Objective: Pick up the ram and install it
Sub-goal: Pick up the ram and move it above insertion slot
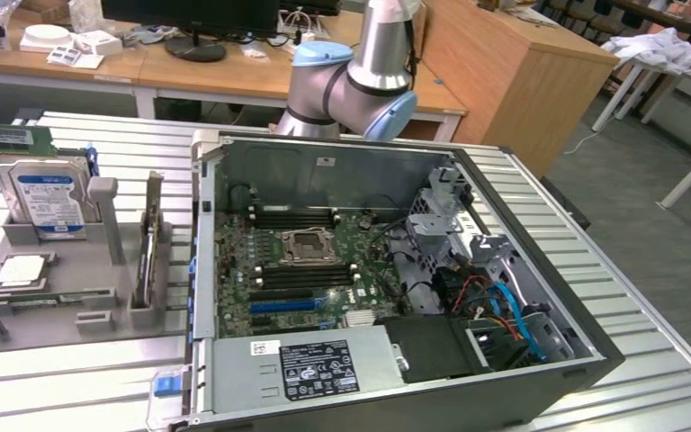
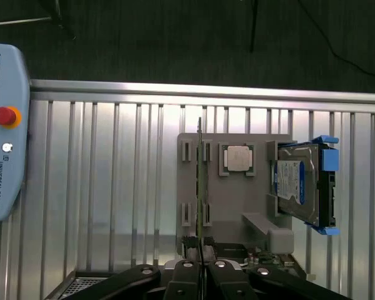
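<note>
Pick-up stage: the hand (image 2: 200, 267), closed tight on the ram, hangs above the tray (image 2: 231, 200).

1. A silver, blue-labelled hard drive (image 1: 43, 200) was stood upright in a grey plastic tray (image 1: 76, 270).
2. A square silver processor chip (image 1: 22, 270) was laid flat nearby.
3. An open black computer case (image 1: 586, 369) was placed on a ribbed metal table (image 1: 58, 378).

Fig.: table (image 1: 58, 378) ribbed bare metal, semi-gloss; holder (image 1: 76, 270) matt grey plastic, smooth; HDD (image 1: 46, 200) shiny metal w/ glossy label; ram (image 2: 202, 181) green circuit board; PC case (image 1: 586, 355) dark matt metal; desk (image 1: 502, 72) wood.
</note>
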You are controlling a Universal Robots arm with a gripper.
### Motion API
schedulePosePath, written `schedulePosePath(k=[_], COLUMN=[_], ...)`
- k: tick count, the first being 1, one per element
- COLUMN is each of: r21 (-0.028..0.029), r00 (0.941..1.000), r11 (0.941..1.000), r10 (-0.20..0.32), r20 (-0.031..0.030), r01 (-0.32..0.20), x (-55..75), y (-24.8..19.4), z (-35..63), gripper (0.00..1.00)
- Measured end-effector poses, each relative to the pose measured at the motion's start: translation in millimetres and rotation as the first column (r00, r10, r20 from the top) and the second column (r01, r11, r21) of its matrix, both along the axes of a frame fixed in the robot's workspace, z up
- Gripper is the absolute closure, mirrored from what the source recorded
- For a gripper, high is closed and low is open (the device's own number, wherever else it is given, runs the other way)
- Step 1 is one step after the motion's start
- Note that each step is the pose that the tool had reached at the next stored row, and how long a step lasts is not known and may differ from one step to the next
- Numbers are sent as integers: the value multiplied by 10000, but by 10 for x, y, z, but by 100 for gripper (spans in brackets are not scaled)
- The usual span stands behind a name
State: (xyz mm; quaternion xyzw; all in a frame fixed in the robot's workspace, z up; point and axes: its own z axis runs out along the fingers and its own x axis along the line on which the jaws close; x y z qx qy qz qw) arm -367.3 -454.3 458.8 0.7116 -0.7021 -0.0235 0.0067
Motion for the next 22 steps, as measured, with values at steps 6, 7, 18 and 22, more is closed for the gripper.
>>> schedulePosePath(k=[6,7,18,22], r21=[0,0,59,85], r00=[10000,10000,10000,10000], r11=[10000,10000,10000,10000], r10=[0,0,1,-1], r20=[0,0,-1,-2], r01=[0,0,-1,1], x=[0,0,60,106], y=[0,0,-5,-5], z=[0,0,-1,0], gripper=[88,88,88,88])
